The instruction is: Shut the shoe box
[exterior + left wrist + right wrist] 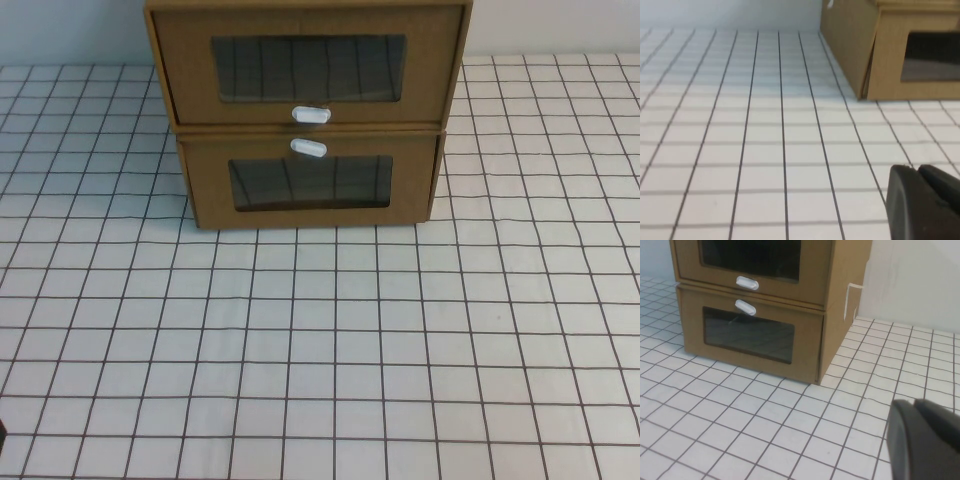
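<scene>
High view: the shoe box (308, 62) sits at twelve o'clock on the desk (320, 350), atop its twin drawer (310, 185).
We risk shoving the whole stack; left gripper (920, 200) and right gripper (925, 440) are parked apart, jaws state untellable.

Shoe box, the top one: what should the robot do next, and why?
Probably bring the right gripper toward the front of the shoe box. That drawer seems to stick out slightly, and the right gripper and the left gripper both sit low over the table, away from the box.
</scene>
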You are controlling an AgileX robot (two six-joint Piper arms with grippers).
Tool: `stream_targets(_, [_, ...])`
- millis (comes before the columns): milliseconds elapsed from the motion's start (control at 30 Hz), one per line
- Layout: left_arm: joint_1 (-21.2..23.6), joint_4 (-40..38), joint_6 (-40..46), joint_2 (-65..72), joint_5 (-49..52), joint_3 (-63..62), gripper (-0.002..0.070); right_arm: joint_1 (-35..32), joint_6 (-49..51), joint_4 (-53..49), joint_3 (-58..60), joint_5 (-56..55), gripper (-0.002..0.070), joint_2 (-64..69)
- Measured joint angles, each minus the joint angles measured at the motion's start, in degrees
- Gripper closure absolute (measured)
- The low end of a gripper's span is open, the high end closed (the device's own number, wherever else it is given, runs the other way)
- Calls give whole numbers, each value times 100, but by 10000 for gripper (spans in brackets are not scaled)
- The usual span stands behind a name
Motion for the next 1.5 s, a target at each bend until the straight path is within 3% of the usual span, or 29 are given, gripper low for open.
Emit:
stream_targets(267, [0,89,-156,-8,711,53,680,0,0,0,0,0,689,0])
stream_targets(1267, [0,119,-166,-8,746,53,680,0,0,0,3,512,689,0])
stream_targets(1500, [0,119,-166,-8,746,53,680,0,0,-182,457,378,689,-343])
